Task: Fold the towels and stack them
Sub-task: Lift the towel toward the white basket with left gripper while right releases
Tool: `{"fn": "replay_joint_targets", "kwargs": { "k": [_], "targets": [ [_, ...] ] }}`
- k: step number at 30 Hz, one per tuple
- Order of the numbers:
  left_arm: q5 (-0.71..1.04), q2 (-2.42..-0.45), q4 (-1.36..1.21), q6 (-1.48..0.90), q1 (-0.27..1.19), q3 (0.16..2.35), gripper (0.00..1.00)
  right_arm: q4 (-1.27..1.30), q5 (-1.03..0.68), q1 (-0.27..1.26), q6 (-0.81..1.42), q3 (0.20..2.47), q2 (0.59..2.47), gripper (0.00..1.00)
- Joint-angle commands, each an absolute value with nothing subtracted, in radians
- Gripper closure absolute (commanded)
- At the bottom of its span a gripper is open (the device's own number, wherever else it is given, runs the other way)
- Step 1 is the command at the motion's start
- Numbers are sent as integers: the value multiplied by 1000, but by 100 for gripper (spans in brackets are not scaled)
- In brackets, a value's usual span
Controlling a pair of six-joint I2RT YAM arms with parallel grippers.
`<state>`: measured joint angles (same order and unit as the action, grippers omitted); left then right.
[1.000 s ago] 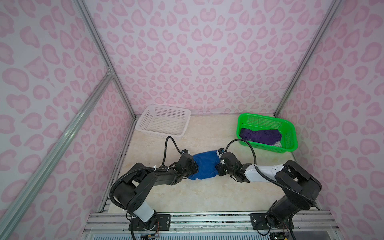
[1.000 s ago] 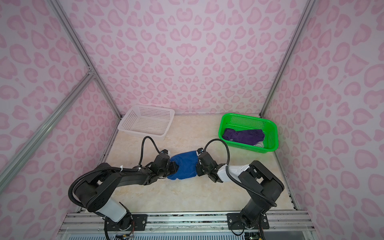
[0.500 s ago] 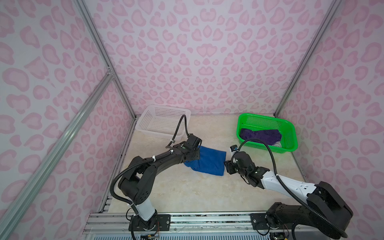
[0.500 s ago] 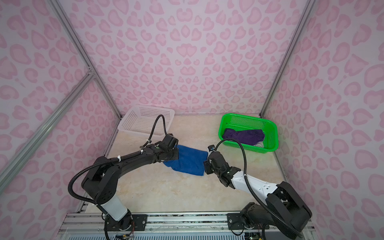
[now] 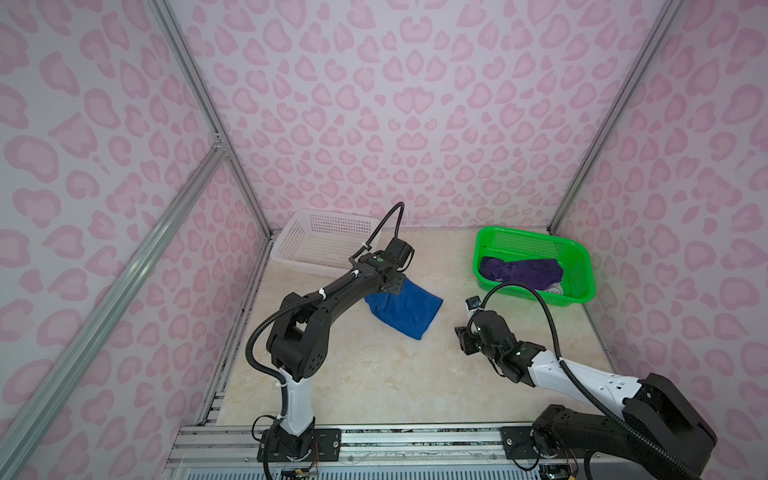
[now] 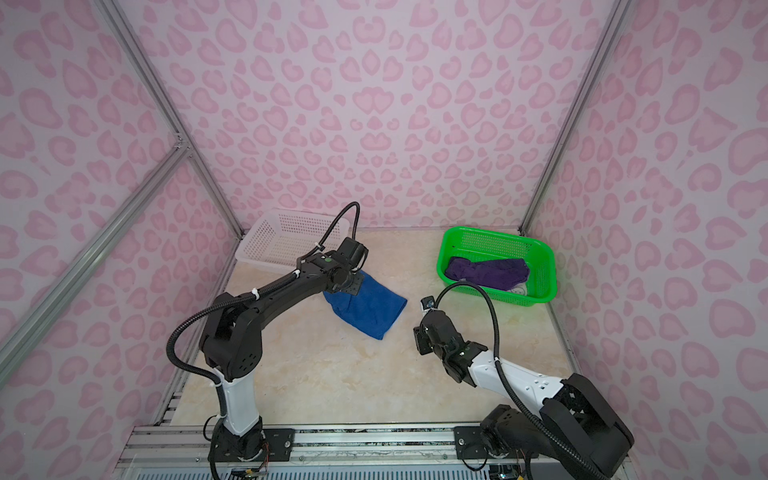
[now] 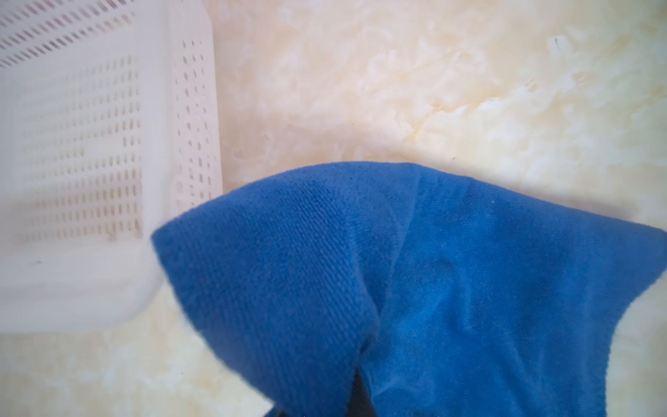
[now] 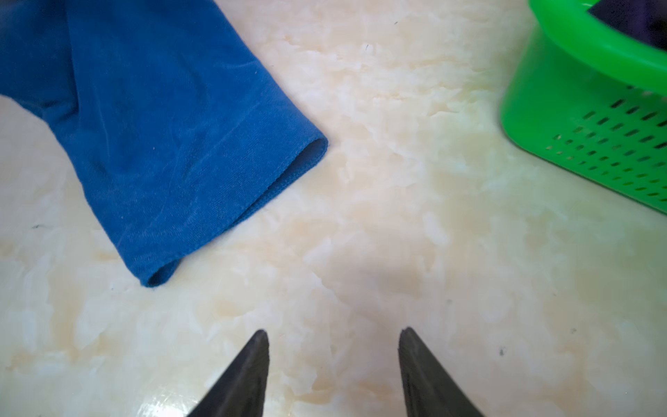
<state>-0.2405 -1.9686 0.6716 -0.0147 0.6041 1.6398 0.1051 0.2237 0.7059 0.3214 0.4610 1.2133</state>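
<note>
The blue towel [image 5: 405,309] [image 6: 368,307] is doubled over. One end is raised in my left gripper [image 5: 392,286] [image 6: 348,286], which is shut on it, and the rest slopes down onto the table. In the left wrist view the blue towel [image 7: 397,289] covers the jaws. My right gripper [image 5: 463,340] [image 6: 419,338] [image 8: 334,332] hovers open over bare table to the towel's right, holding nothing, clear of the towel's free end [image 8: 162,126]. The purple towel [image 5: 523,272] [image 6: 490,272] lies crumpled in the green basket [image 5: 536,237] [image 6: 498,235].
A white perforated basket [image 5: 328,241] [image 6: 291,237] [image 7: 90,144] stands at the back left, close behind my left gripper. The green basket [image 8: 577,108] is at the back right, just beyond my right gripper. Pink patterned walls enclose the marble table on three sides.
My left gripper has lifted its end of the blue towel and carried it back toward the white basket. My right gripper has let go of the towel, opened and drawn away to the right.
</note>
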Motion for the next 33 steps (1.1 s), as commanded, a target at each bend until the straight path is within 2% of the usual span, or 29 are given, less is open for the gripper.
{"fn": "replay_joint_targets", "kwargs": {
  "k": [1, 7, 13, 15, 25, 33],
  "targets": [
    [-282, -2016, 741, 94, 576, 1776, 97, 155, 186, 706, 320, 460, 1247, 42],
    [-214, -2152, 872, 162, 500, 2101, 97, 198, 147, 707, 324, 479, 1324, 42],
    [-212, -2365, 1092, 213, 430, 2521, 97, 227, 124, 709, 324, 506, 1405, 42],
    [-212, -2408, 1116, 215, 402, 2594, 97, 234, 119, 713, 323, 515, 1432, 42],
    [-113, -2405, 1038, 201, 219, 2597, 97, 255, 89, 730, 314, 590, 1578, 43],
    [-148, -2444, 969, 258, 124, 2580, 97, 235, 93, 761, 300, 654, 1648, 43]
  ]
}}
